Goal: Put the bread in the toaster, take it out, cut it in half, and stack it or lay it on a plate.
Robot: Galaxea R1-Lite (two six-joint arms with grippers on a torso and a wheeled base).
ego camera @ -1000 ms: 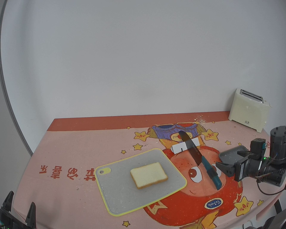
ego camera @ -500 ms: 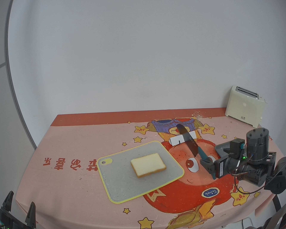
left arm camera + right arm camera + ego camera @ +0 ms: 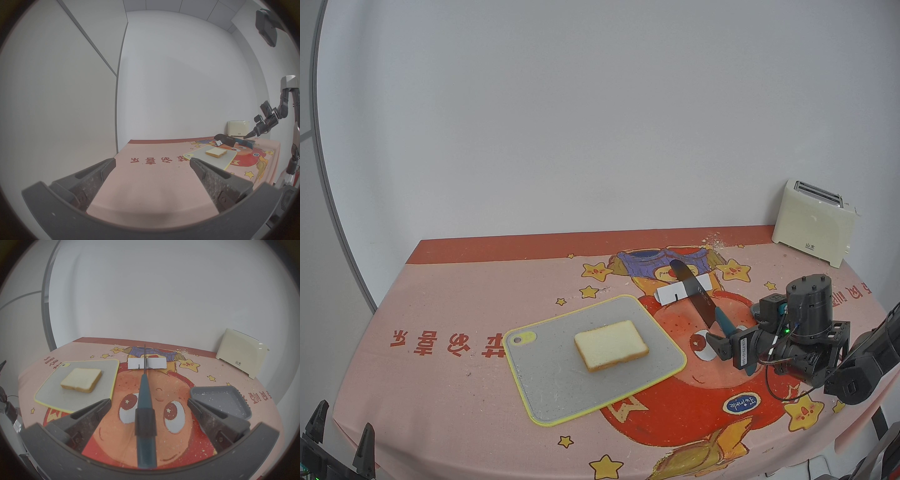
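Over the tabletop (image 3: 456, 300), right tool (image 3: 147, 402) hangs wide apart astride the knife handle (image 3: 146, 446). Cutting step, I'd say; next it must clamp squarely, then lift toward the bread (image 3: 610, 345).

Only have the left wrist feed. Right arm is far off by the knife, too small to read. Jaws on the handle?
Observer: No. The right gripper has its jaws open, one on each side of the knife handle, with a gap to it on both sides.
Operator: Knife lying flat?
Observer: No. Its blade stands on edge in the slot of a white card stand.
Operator: Any plate around?
Observer: A grey tray sits on the table beside that gripper, on the side towards the toaster.
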